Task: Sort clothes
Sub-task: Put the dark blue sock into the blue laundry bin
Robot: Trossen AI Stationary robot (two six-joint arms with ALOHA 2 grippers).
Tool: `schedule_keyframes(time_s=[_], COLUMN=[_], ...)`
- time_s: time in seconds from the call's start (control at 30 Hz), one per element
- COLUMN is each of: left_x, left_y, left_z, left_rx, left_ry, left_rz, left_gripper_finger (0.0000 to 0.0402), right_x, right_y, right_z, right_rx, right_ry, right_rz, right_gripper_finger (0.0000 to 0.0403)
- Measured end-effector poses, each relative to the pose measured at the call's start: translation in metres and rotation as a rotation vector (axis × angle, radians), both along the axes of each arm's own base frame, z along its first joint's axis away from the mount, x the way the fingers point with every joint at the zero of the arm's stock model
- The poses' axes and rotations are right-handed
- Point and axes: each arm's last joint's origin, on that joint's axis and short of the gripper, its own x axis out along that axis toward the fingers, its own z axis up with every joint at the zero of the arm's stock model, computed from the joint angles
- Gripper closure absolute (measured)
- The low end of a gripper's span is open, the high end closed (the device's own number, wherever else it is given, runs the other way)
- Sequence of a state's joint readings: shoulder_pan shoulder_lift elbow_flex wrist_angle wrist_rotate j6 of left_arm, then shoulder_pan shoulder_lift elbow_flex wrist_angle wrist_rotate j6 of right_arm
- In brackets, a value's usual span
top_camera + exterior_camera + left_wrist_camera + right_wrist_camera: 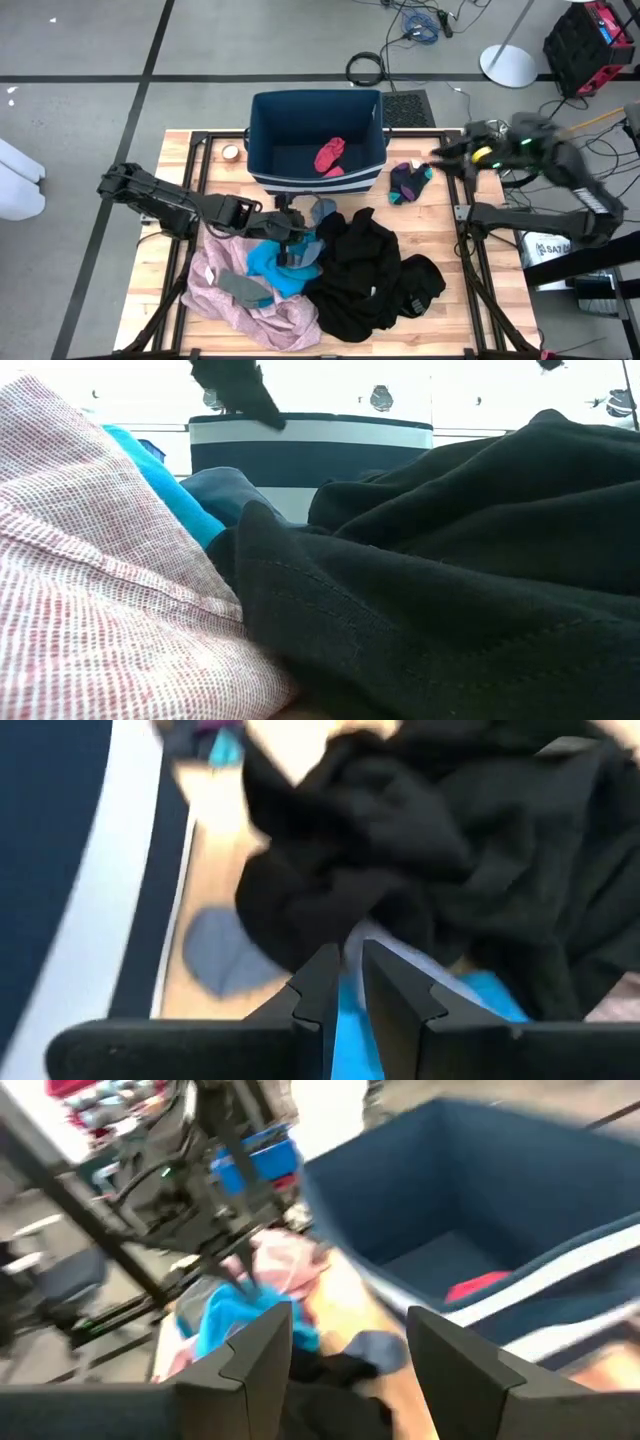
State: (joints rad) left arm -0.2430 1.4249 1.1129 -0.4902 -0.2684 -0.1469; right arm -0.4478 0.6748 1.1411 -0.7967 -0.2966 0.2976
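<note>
Left gripper (pixel 343 982), fingers narrowly parted, sits over teal piece (pixel 268 262) at pile's 12 o'clock; soft, light fabric—pinch a raised fold.

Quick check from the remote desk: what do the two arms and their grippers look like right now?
Both arms are dark and jointed. The right arm shows small green lights near its wrist. The left gripper has two flat, angular black fingers; the right gripper has two broad, dark grey, wedge-shaped fingers.

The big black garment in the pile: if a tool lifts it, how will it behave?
The black garment lies crumpled in soft folds, so it will probably hang limp. It overlaps the teal piece, so it might drag that along. Being large, it may trail on the table.
</note>
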Motion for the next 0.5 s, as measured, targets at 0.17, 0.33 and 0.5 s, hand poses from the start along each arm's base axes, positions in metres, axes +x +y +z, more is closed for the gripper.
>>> schedule_keyframes(time_s=[0.17, 0.33, 0.5], left_x=[-0.008, -0.007, 0.003], left_y=[0.01, 0.019, 0.023], left_z=[-0.02, -0.03, -0.043], left_rx=[-0.084, -0.137, -0.223], left_ry=[0.108, 0.11, 0.157], left_rz=[0.091, 0.175, 0.15], left_gripper_finger=[0.0343, 0.0343, 0.0343], right_x=[0.03, 0.048, 0.056], right_y=[-0.005, -0.001, 0.005], right_z=[-0.058, -0.087, -0.091], right_rx=[0.063, 0.077, 0.052], right_ry=[-0.021, -0.023, -0.039], right_rz=[0.069, 0.133, 0.191], right_gripper_finger=[0.0218, 0.0218, 0.0218])
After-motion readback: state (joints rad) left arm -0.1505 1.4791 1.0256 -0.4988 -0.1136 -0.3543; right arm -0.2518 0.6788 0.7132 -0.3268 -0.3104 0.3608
